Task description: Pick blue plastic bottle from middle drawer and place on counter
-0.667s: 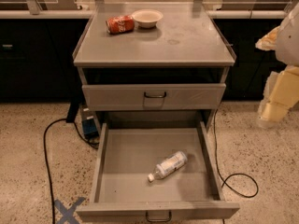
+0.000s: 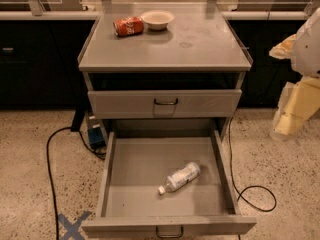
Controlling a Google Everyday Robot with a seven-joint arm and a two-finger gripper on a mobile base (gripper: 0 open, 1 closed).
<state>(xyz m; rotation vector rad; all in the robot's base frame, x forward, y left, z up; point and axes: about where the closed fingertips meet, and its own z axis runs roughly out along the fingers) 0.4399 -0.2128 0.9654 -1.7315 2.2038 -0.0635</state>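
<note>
Gripper [image 2: 294,111] is hanging at the right edge of the view, pale yellow under the white arm, beside the cabinet and well apart from everything on it; I cannot tell if it is spread or pressed together, and it is holding nothing that I can see. The blue plastic bottle [image 2: 180,177] is lying on its side on the floor of the middle drawer [image 2: 106,176], a little right of the centre, with its white cap pointing to the front left. This drawer is standing pulled far out, while the upper drawer [image 2: 200,103] is sitting nearly closed. On the counter [image 2: 200,44] a red soda can [image 2: 128,26] is lying at the back left, just beside a white bowl [image 2: 157,19]. A black cable [image 2: 50,159] is running over the speckled floor [image 2: 30,184].
</note>
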